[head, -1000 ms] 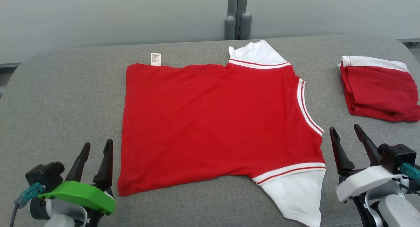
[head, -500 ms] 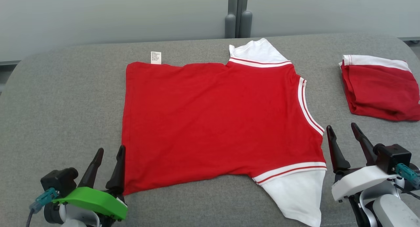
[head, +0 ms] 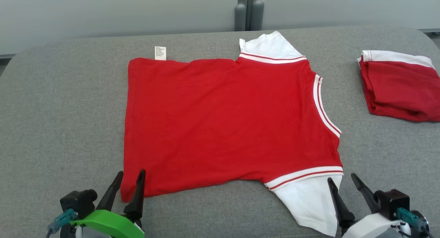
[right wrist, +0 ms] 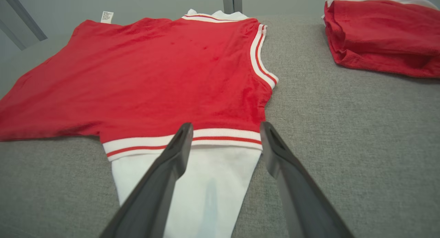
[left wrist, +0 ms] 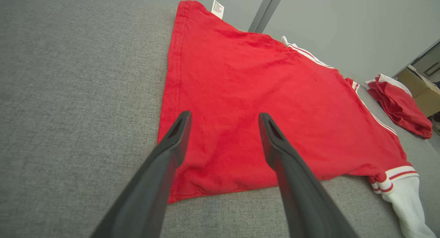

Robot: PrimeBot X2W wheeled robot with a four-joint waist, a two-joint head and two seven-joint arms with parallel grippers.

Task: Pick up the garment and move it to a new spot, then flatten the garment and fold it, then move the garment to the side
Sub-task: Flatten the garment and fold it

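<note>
The gray padded surface (head: 62,104) in front of you carries everything. The red shirt (head: 223,117) lies spread flat across its middle, hem to your left and collar to your right, so flattening looks done and the fold is probably next.

A second red garment (head: 398,86), already folded, sits well apart at the far right. Nothing lies between it and the shirt, but keep your right arm from sweeping it.

The near white sleeve (head: 309,203) juts toward you past the red body. Tuck it in first, or it will likely hang out of the fold.

Your right gripper (head: 341,177) is over that sleeve with its fingers spread, holding nothing. Your left gripper (head: 131,172) is at the near hem corner (left wrist: 172,196), also spread and empty.

Lower both until one finger slides under the cloth, pinch, then lift together at an even height so the edge stays straight.

A small white label (head: 160,53) pokes out at the far hem corner and gives you a handy mark to line up on.
</note>
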